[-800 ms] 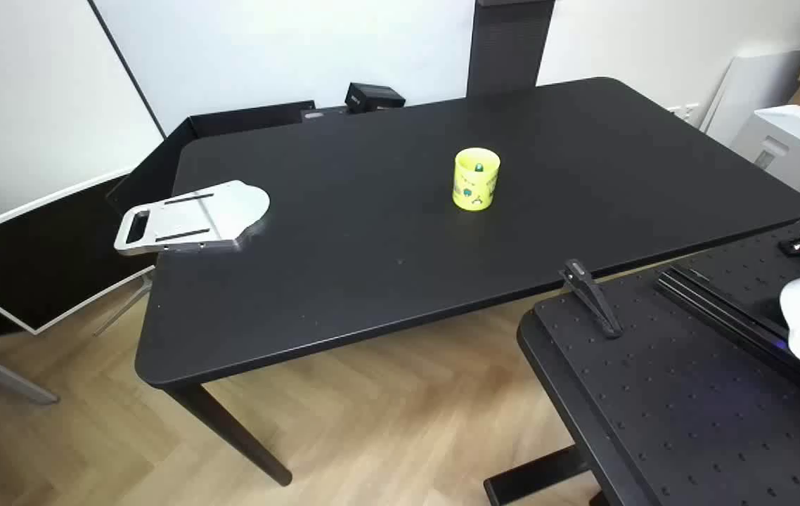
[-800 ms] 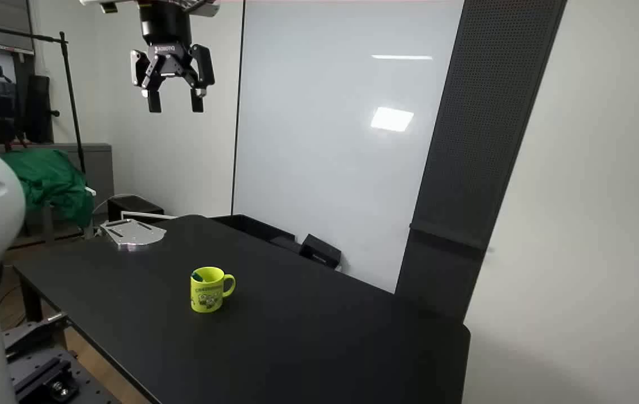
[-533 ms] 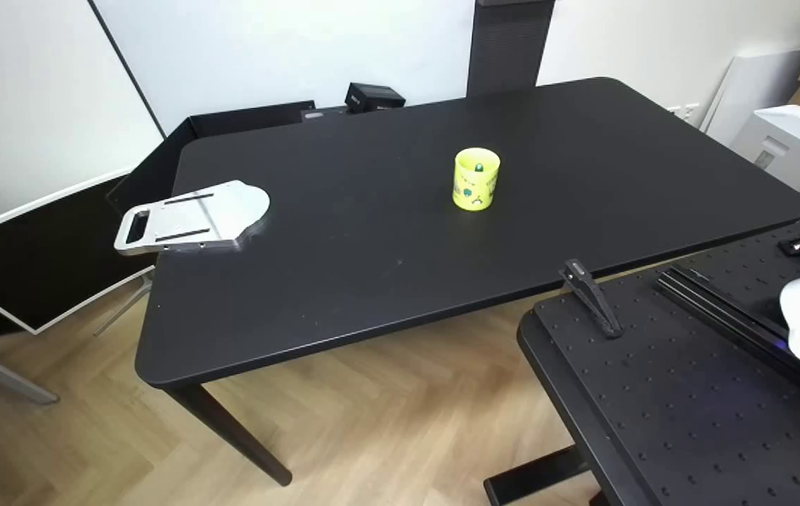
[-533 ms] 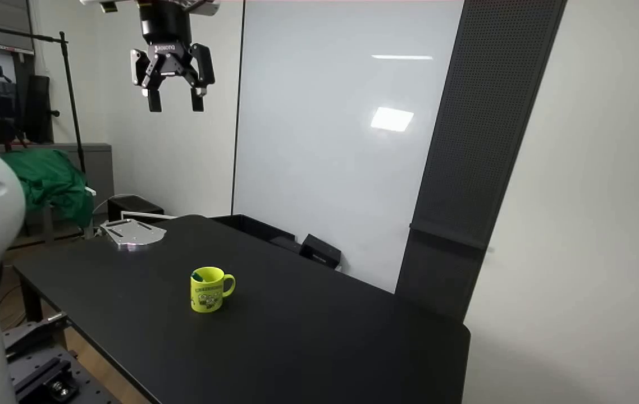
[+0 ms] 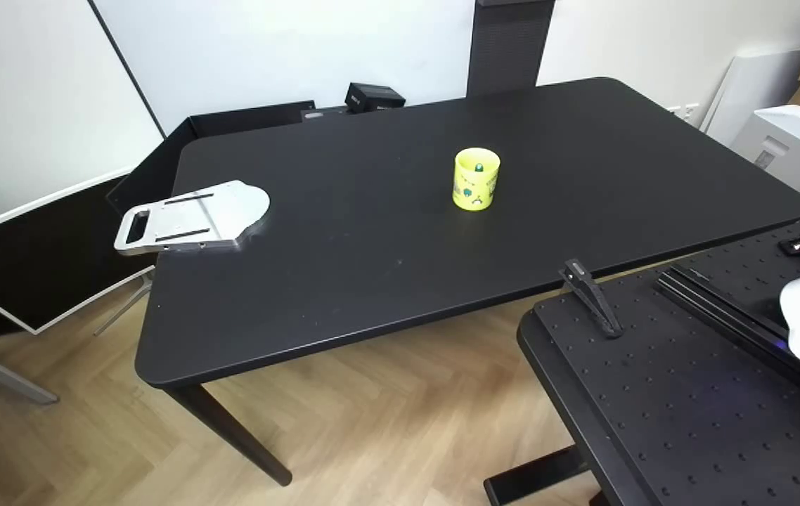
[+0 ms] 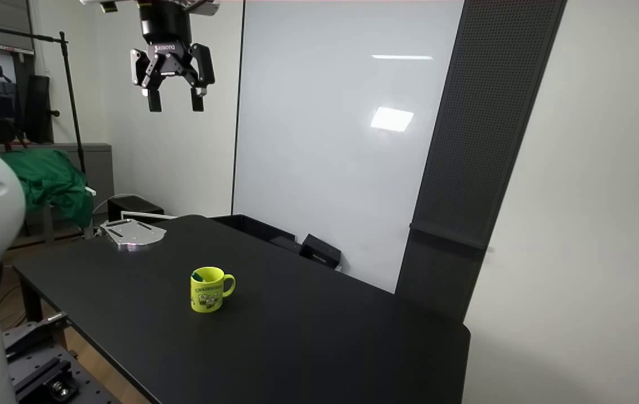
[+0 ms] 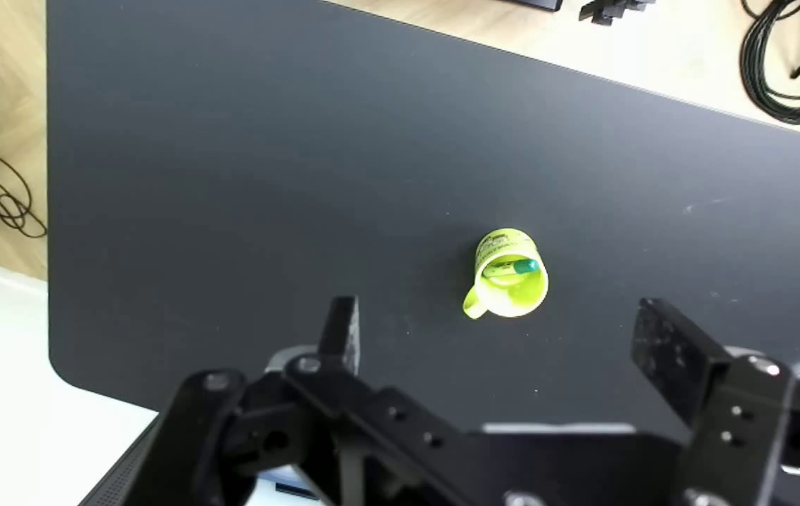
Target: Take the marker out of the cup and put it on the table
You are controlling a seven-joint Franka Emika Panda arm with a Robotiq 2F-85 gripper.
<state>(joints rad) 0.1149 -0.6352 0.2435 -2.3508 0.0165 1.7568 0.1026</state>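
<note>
1. My black two-fingered gripper (image 6: 176, 101) hangs high above the large matte black, round-cornered table (image 6: 302, 336), its fingers spread wide and holding nothing.
2. The small, bright yellow cylindrical cup (image 6: 206, 295), with a side handle, stands upright on the table.
3. In my wrist view, the thin teal-ended marker (image 7: 524, 266) leans inside the cup.
4. A flat white-and-grey slotted plate (image 5: 226, 211) overhangs the table's edge, well apart from the cup.

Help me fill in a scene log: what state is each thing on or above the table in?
Gripper: open, holding nothing.
Cup: upright on the table.
Marker: inside the cup, tilted, teal end up.
Silvery plate: lying on the table, partly overhanging its edge.
</note>
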